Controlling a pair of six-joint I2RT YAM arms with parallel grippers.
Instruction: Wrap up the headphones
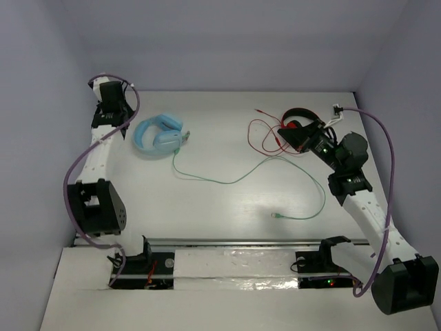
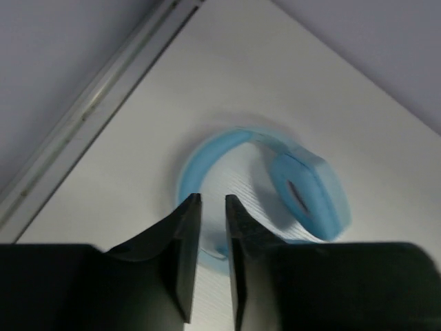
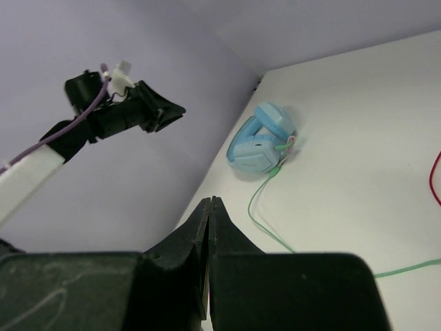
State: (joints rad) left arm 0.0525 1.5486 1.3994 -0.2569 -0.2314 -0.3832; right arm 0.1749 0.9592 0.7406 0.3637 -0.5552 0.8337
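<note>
1. The headphones (image 1: pixel 160 136) were seen lying on the white table (image 1: pixel 220 110) in its far left part, close to the left arm; the pale blue band was curved toward the left and the earcups were set toward the right.
2. The green cable (image 1: pixel 227 181) was seen leaving the headphones on their right side; it was laid out in loose curves across the middle of the table toward the right, then bent back to end at its plug (image 1: pixel 275 216), nearer the arm bases.
3. The left gripper (image 2: pixel 212 200) was held in the air near the headphones and apart from them; its fingers (image 2: pixel 180 262) were set almost together – only a narrow slit was left between them – and nothing was pinched.
4. In the left wrist view the band and one earcup were seen beyond the fingertips; that view was blurred, so finer detail could not be made out.
5. The right gripper (image 3: pixel 211 201) was seen with its fingers pressed flat together and nothing between them; it was placed at the far right of the table, over the red-and-black headphones (image 1: pixel 298 118), well apart from the blue pair; whether it touched them could not be told.
6. The red cable (image 1: pixel 262 138) was spread in loose loops to the left of the red-and-black headphones; the green cable was passed just beside its near loop, though whether the two touched could not be told.
</note>
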